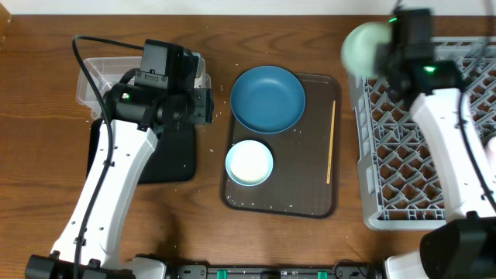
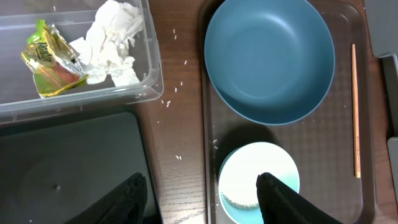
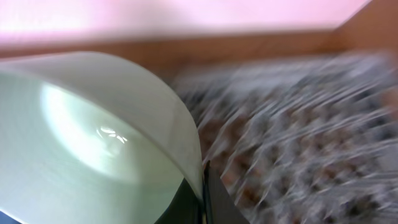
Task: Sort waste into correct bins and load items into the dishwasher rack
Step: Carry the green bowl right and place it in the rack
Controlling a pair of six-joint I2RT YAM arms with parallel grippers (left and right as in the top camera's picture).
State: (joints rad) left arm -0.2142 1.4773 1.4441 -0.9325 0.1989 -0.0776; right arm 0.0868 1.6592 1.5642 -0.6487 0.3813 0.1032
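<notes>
On the wooden table [image 1: 201, 209], the brown serving tray [image 1: 310, 198] carries one dark-blue bowl [image 1: 267, 98], one pale bowl [image 1: 249, 162] and one chopstick [image 1: 331, 139] — the second pale bowl [image 1: 364, 46] hangs at a corner of the grey rack [image 1: 403, 155], its rim pinched in the right gripper [image 3: 202, 193]. Only the left wrist view looks into the clear tub [image 2: 74, 102] — crumpled napkins [image 2: 112, 37] and one wrapper [image 2: 50, 62] lie inside, and stray rice grains [image 2: 178, 157] are scattered beside the black tray [image 2: 68, 162]. The left gripper [image 2: 202, 202] is spread and empty.

Left arm [image 1: 116, 182] and right arm [image 1: 457, 147] — white, smooth link housings joined by black joint modules. A black cable [image 1: 84, 60] loops off the left wrist. A green indicator light [image 1: 428, 70] glows on the right wrist. Left tool [image 2: 200, 190] — black fingers [image 2: 283, 202].
</notes>
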